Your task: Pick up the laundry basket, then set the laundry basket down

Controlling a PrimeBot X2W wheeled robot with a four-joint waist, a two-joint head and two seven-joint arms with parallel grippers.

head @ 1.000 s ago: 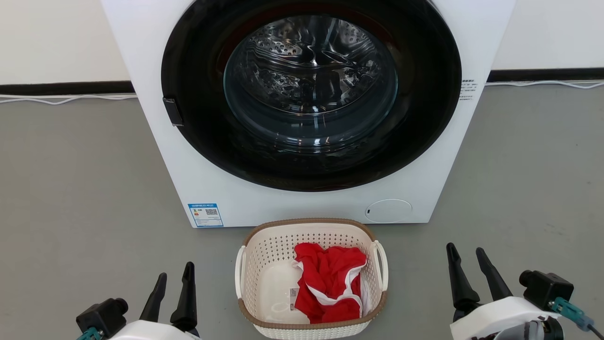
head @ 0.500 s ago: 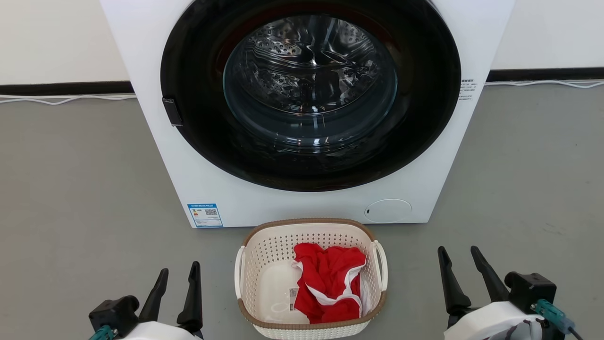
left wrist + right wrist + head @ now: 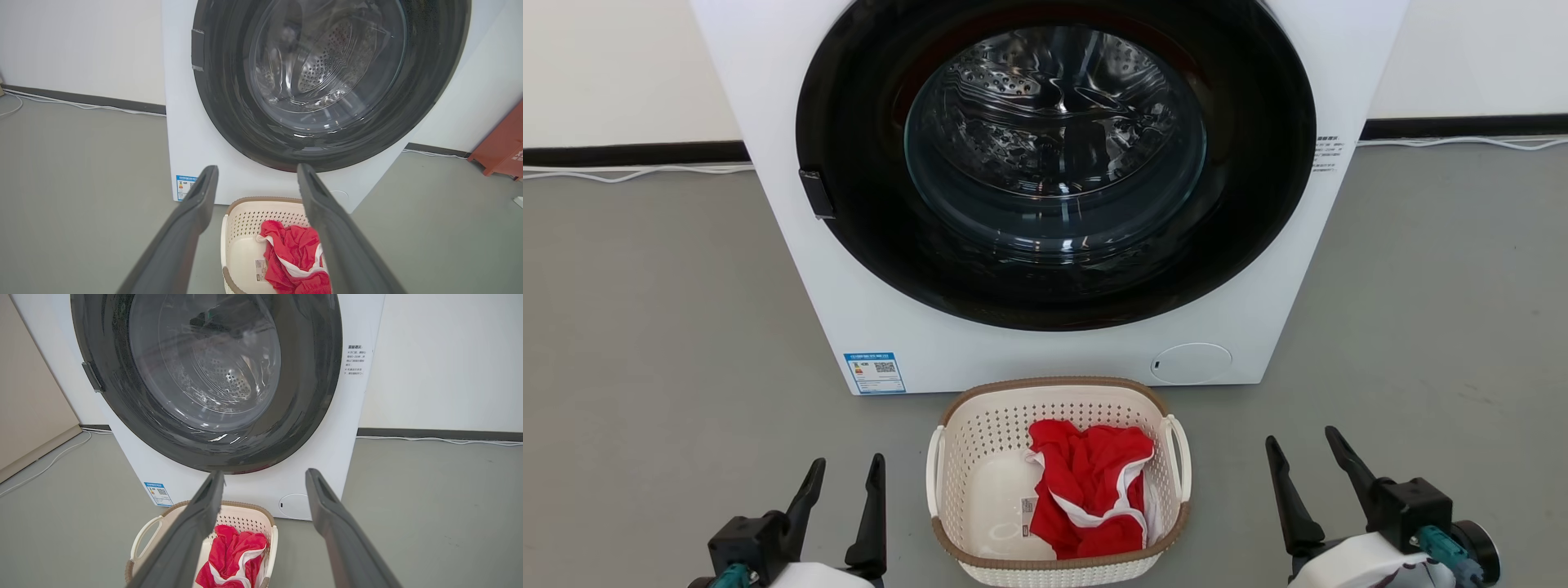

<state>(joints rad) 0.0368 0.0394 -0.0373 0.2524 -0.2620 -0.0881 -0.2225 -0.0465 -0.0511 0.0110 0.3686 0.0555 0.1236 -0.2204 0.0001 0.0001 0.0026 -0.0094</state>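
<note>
Fingers of the left gripper (image 3: 848, 462) and the right gripper (image 3: 1300, 437) are spread wide, holding nothing. Both stand apart from the laundry basket (image 3: 1054, 382), with grey floor (image 3: 670, 327) between.

One laundry basket (image 3: 980, 441); one red garment (image 3: 1094, 482); one washing machine (image 3: 1013, 359); two claws: left claw (image 3: 847, 464), right claw (image 3: 1300, 438).

On the floor (image 3: 645, 327), the laundry basket (image 3: 996, 425) holds a garment (image 3: 1090, 490) in its right half, with the washing machine (image 3: 1013, 359) at its twelve o'clock, the left gripper (image 3: 848, 460) at nine and the right gripper (image 3: 1300, 436) at three.
</note>
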